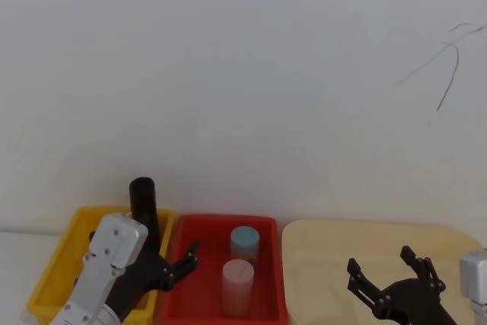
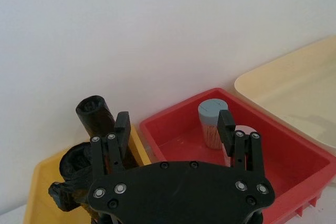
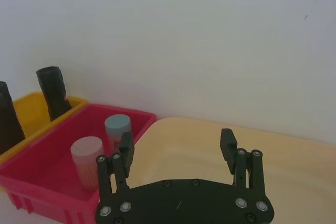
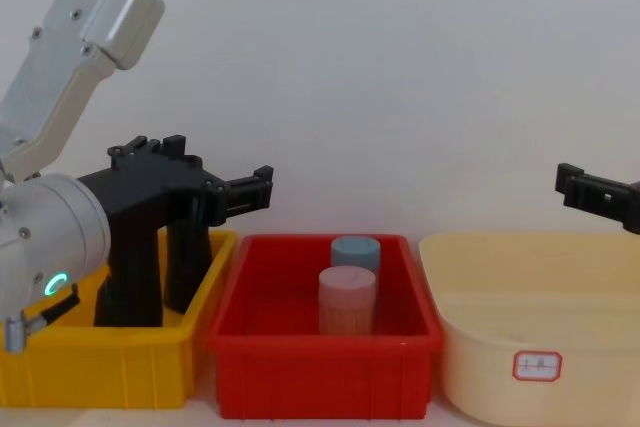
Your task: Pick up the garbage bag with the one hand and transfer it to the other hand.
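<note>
Hovering above the yellow bin (image 1: 57, 264), the left gripper (image 2: 174, 116) has jaws apart near the garbage bag (image 1: 142, 192). The right gripper (image 3: 177, 136), jaws apart, hangs over the cream tub (image 1: 342, 241)

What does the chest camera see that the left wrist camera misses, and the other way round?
Chest view, not left wrist view: the right gripper, open, above the cream tub; the tub's small label; the left arm's green ring. Left wrist view, not chest view: the hollow tops of the two black rolls, hidden behind the left gripper from the chest. Both: the open left gripper, yellow bin, red bin, blue-capped container, pink container, cream tub.
</note>
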Available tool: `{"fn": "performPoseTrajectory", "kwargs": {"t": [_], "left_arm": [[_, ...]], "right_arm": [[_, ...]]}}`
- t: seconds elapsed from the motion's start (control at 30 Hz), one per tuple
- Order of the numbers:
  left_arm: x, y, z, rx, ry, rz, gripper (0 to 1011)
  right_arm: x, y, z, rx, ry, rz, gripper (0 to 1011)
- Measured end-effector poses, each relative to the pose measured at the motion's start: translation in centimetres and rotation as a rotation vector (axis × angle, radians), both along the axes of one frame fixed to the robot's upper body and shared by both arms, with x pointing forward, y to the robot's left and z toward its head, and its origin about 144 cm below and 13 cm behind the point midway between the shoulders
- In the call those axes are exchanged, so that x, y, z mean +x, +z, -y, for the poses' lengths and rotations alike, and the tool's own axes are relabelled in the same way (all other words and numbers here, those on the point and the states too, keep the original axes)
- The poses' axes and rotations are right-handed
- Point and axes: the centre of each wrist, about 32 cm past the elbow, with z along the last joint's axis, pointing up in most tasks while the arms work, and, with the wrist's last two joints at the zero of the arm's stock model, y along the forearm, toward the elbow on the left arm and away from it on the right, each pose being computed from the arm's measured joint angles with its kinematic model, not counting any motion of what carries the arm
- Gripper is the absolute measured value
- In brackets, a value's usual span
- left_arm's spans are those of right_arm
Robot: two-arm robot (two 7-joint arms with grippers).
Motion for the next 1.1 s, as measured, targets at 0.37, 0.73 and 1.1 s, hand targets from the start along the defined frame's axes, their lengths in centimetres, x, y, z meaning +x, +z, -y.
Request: {"fn": "performPoseTrajectory", "kwargs": {"t": [0.37,0.73,1.1], "left_arm": [[0.00,0.00,0.00,0.000,0.000,0.000,1001],[0.00,0.00,0.00,0.000,0.000,0.000,1002],[0.00,0.00,0.00,0.000,0.000,0.000,1002]], "right_arm": [[0.00,0.00,0.00,0.000,0.000,0.000,1000],[0.00,0.00,0.00,0.000,0.000,0.000,1000],[0.00,0.00,0.00,0.000,0.000,0.000,1000]]}}
